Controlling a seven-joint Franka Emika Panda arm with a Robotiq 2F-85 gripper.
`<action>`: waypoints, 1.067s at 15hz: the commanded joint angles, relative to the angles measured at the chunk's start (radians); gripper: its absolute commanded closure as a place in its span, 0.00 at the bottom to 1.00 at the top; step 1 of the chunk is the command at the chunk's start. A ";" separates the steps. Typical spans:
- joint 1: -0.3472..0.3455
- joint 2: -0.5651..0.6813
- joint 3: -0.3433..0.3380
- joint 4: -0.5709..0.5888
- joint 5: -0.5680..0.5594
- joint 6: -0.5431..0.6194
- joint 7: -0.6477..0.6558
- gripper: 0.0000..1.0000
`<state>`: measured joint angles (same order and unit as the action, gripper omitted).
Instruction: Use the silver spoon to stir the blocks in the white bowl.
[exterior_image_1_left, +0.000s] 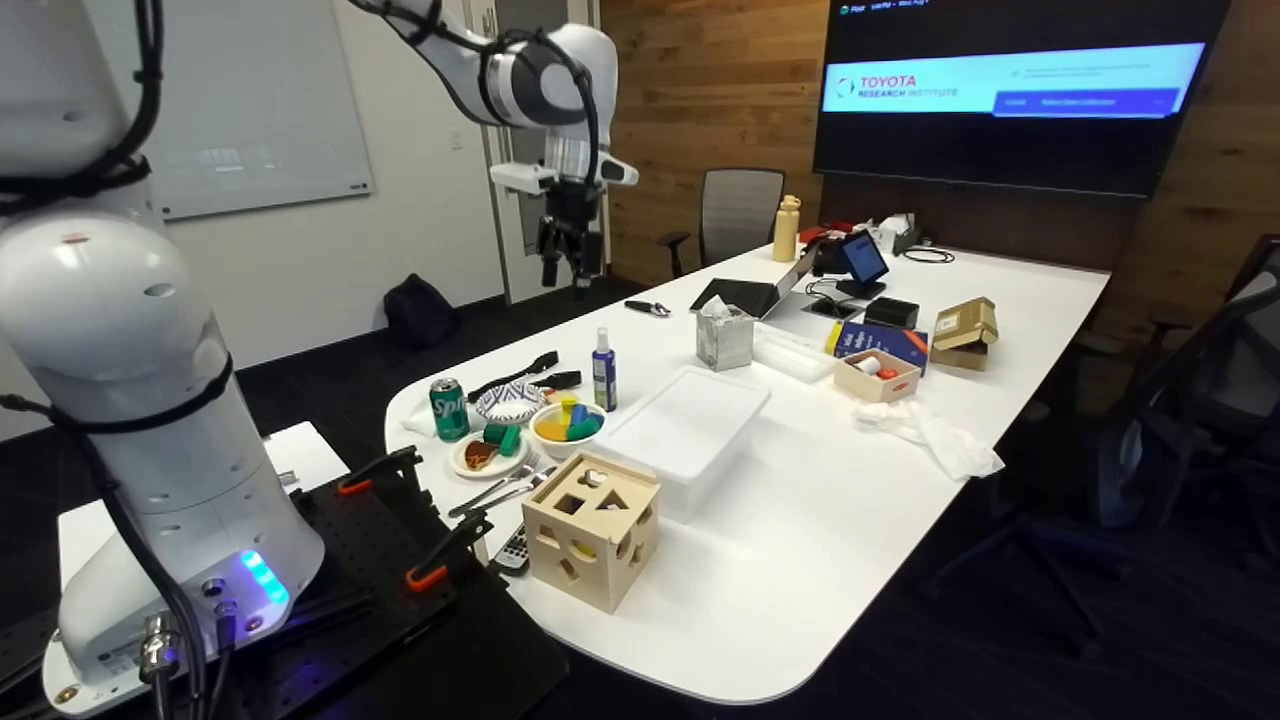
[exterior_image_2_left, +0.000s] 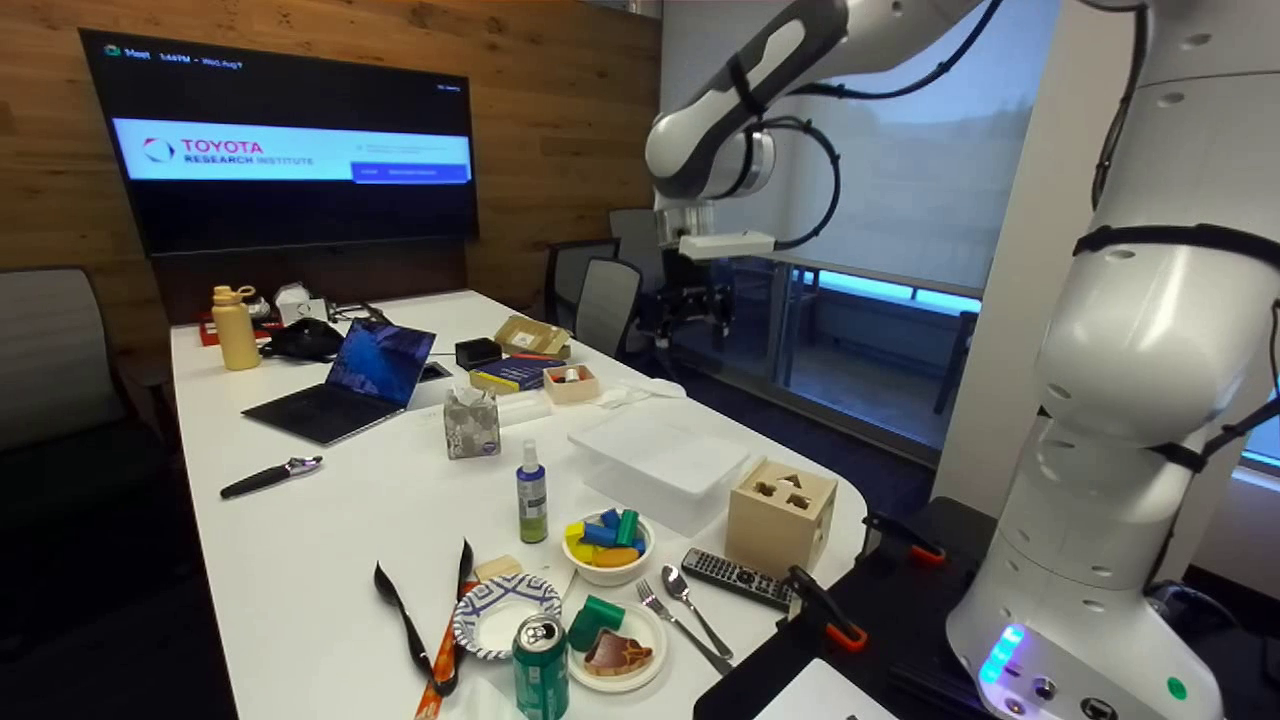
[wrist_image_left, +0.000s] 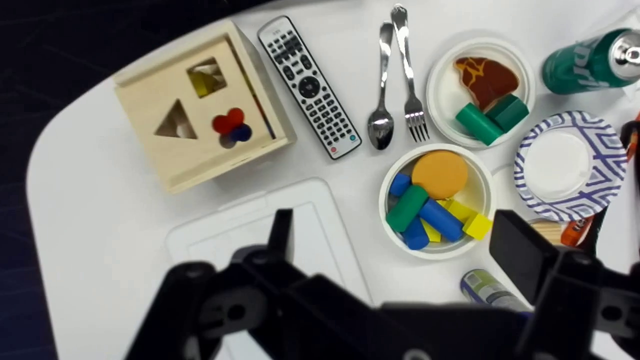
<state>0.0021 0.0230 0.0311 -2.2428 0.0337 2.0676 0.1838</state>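
Note:
The silver spoon (wrist_image_left: 381, 125) lies on the white table beside a fork, and it also shows in an exterior view (exterior_image_2_left: 680, 588). The white bowl (wrist_image_left: 433, 256) stands near the spoon's head, and it shows in both exterior views (exterior_image_1_left: 567, 449) (exterior_image_2_left: 608, 577). It holds several blocks (wrist_image_left: 441, 220) in blue, green, yellow and orange; they also show in an exterior view (exterior_image_2_left: 603, 534). One yellow block rests at the bowl's rim. My gripper (wrist_image_left: 395, 217) is open and empty, high above the table, as both exterior views show (exterior_image_1_left: 568, 277) (exterior_image_2_left: 692, 328).
A wooden cut-out box (wrist_image_left: 200, 110), a remote (wrist_image_left: 310, 87) and a lidded plastic box (wrist_image_left: 260, 225) lie on the spoon's side. A fork (wrist_image_left: 414, 107), a plate (wrist_image_left: 436, 112), a Sprite can (wrist_image_left: 575, 67), a patterned bowl (wrist_image_left: 600, 145) and a spray bottle (exterior_image_2_left: 533, 500) surround the white bowl.

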 joint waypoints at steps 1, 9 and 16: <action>0.033 0.178 0.015 -0.042 0.098 0.227 0.115 0.00; 0.047 0.496 0.138 -0.190 0.555 0.634 0.195 0.00; 0.106 0.527 0.092 -0.230 0.657 0.647 0.264 0.00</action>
<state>0.0638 0.5856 0.1707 -2.4363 0.6974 2.7294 0.3731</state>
